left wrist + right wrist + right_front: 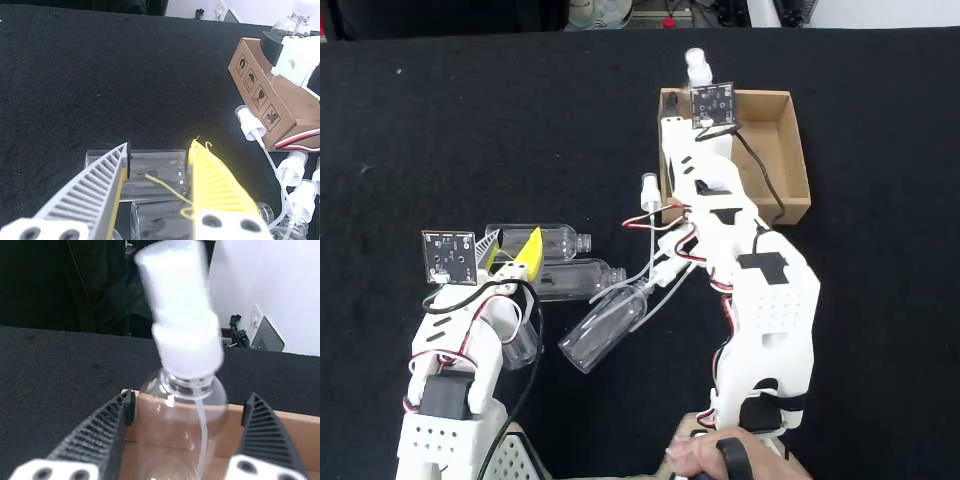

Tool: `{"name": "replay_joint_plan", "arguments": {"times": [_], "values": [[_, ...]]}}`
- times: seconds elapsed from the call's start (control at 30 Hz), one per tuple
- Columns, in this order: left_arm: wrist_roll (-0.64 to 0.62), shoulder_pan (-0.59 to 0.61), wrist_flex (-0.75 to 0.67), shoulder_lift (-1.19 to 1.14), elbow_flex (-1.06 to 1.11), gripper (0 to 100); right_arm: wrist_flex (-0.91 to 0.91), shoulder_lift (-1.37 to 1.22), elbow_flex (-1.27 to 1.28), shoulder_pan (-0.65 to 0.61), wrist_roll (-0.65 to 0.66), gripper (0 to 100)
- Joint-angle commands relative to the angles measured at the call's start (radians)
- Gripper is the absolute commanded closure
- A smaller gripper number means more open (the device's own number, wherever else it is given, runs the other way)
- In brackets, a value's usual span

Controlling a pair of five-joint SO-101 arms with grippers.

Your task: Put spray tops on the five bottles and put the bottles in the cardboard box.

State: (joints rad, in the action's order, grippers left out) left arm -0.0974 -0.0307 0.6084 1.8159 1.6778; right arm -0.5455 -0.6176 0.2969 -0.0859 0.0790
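The released right pincer point(189, 399) straddles a capped bottle point(182, 372) standing in the cardboard box point(798, 150); the left pincer point(160, 146) is spread.

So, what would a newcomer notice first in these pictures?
Probably the bottle with a white spray top at the cardboard box's far corner, by the right arm's tip. Then the left gripper, jaws open over uncapped clear bottles lying on the black table.

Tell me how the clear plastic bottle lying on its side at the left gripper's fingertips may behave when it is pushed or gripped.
The clear plastic bottle is round and lies on its side, so a push would probably roll it. It looks empty and thin-walled, so it is likely light and easy to dent.
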Motion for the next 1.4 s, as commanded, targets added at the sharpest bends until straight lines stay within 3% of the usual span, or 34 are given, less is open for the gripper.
{"name": "replay_joint_plan", "arguments": {"times": [0.0,1.37], "values": [[0.000,-0.005,-0.023,0.008,0.022,81,0.002,0.013,-0.041,-0.018,0.003,68.6],[0.000,-0.004,-0.025,0.008,0.022,81,0.002,0.013,-0.045,-0.058,0.002,68.6]]}}
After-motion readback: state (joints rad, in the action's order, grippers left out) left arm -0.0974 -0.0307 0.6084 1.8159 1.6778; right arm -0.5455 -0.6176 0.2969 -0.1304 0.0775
